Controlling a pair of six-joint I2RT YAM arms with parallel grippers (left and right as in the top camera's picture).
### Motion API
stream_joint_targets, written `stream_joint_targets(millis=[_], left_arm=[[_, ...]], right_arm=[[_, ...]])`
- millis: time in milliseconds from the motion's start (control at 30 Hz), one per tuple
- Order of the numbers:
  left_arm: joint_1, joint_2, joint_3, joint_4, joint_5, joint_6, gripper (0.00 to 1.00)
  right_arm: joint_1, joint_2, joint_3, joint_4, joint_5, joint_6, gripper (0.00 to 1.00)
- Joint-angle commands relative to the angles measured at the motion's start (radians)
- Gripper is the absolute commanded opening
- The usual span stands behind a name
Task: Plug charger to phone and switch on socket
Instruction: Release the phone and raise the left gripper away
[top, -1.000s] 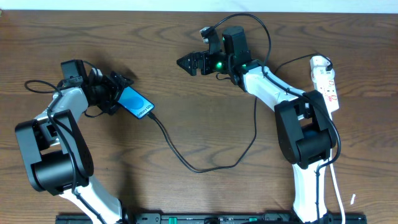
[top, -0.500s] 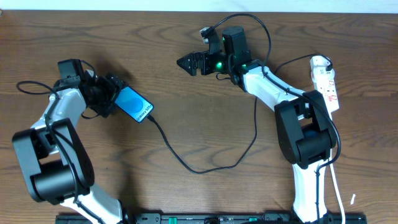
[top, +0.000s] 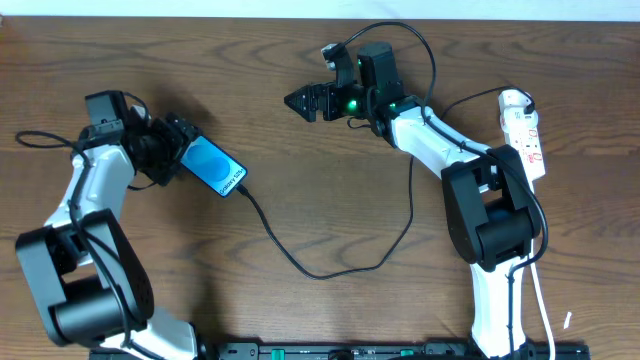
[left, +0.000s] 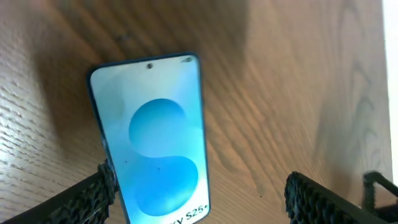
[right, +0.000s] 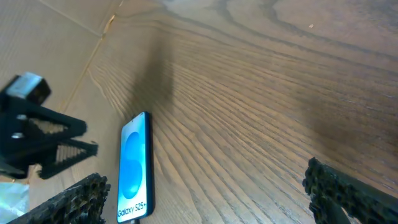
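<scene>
The phone (top: 214, 166), its blue screen lit, lies flat on the table at the left. It also shows in the left wrist view (left: 155, 143) and the right wrist view (right: 134, 168). The charger (top: 300, 262), a thin black cable, runs from the phone's lower right end in a loop across the table; its tip appears seated in the phone. My left gripper (top: 181, 150) (left: 202, 193) is open above the phone's upper left end, touching nothing. My right gripper (top: 298, 100) (right: 205, 193) is open and empty at the top centre. The socket (top: 526, 130) lies at the far right.
The right arm's body (top: 490, 215) stands between the cable loop and the socket. The left arm's base (top: 85, 285) fills the lower left. The socket's white cord (top: 545, 300) runs down the right edge. Bare wooden table (top: 300, 190) lies between the arms.
My left arm has drawn back to the left, and the phone has stayed nearly in place. The right arm has not moved.
</scene>
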Motion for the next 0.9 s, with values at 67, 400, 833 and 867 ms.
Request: stream_joint_targets(millis=[67,400,833,867], left_arm=[[0.003,-0.095,-0.011,-0.006,-0.013,0.111,0.89],[0.003,-0.229,-0.011,-0.013,-0.013,0.205,0.88],[0.003,-0.287,-0.011,-0.02,-0.035,0.233,0.88],[0.003,-0.287,-0.011,-0.025,-0.036,0.242,0.88]], right_arm=[[-0.003,-0.016,0.016,-0.003,0.0,-0.016,0.99],[-0.003,-0.016,0.016,-0.003,0.0,-0.016,0.99],[-0.003,-0.016,0.016,-0.003,0.0,-0.016,0.99],[-0.003,-0.016,0.016,-0.003,0.0,-0.016,0.99]])
